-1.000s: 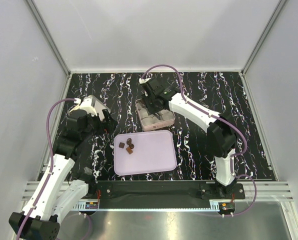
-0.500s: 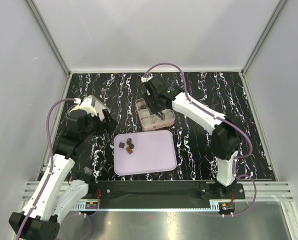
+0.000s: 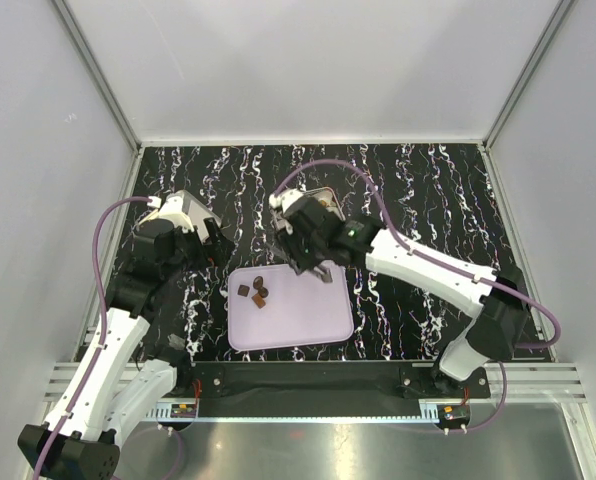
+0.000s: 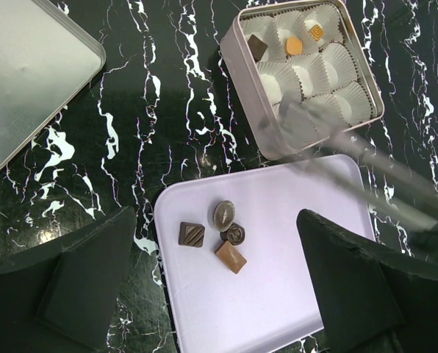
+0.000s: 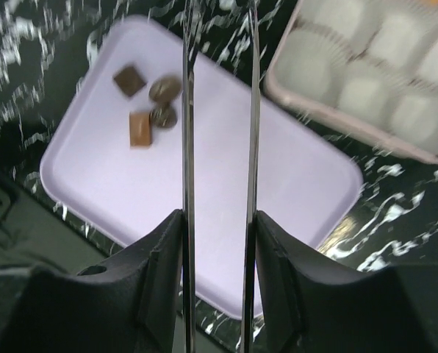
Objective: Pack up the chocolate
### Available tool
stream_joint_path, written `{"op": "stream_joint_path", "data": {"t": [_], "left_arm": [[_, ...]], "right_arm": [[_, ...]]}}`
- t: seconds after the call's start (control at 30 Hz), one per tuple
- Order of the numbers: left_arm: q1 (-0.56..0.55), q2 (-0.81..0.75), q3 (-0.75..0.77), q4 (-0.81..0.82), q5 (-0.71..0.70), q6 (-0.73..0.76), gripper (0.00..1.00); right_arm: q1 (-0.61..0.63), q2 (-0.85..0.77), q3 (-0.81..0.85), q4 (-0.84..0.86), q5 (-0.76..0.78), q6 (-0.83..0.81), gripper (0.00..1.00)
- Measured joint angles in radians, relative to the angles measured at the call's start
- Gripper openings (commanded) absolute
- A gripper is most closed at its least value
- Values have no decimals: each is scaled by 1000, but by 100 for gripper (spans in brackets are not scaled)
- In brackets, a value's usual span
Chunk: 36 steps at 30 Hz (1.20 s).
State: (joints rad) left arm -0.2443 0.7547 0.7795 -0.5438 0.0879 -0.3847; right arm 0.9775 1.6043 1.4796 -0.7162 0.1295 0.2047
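Four chocolate pieces (image 4: 224, 214) lie clustered on the left part of the lavender tray (image 4: 278, 294): three dark brown and one tan piece (image 4: 231, 257). The same cluster (image 3: 254, 291) shows in the top view. Three more pieces sit in the white paper cups of the square tin (image 4: 241, 81), one dark (image 4: 257, 48) and two orange (image 4: 294, 46). My right gripper (image 3: 303, 262) hovers over the tin's near edge and the tray's far edge. Its thin blades (image 5: 219, 44) stand apart with nothing between them. My left gripper (image 4: 219, 287) hangs wide open above the table, between the lid and the tray, holding nothing.
The tin's silver lid (image 4: 28, 81) lies on the black marbled table to the left, beside my left arm. In the top view the right arm covers most of the tin (image 3: 319, 194). White walls and a metal frame enclose the table.
My right arm has swung from above the tin toward the near side, its gripper now over the tin's front edge and the tray. The left arm and the chocolates have not moved.
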Motion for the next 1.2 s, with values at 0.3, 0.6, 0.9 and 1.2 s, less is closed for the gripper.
{"op": "stream_joint_path", "data": {"t": [0.3, 0.6, 0.9, 1.2], "left_arm": [[1, 0, 0, 0, -21, 0, 99], [2, 9, 0, -1, -26, 0, 99], [2, 9, 0, -1, -26, 0, 99], [2, 9, 0, -1, -26, 0, 99]], "right_arm": [[146, -35, -211, 41, 0, 127, 48], [266, -56, -225, 68, 12, 222, 49], [299, -30, -225, 50, 50, 254, 49], [316, -23, -256, 48, 51, 286, 49]]}}
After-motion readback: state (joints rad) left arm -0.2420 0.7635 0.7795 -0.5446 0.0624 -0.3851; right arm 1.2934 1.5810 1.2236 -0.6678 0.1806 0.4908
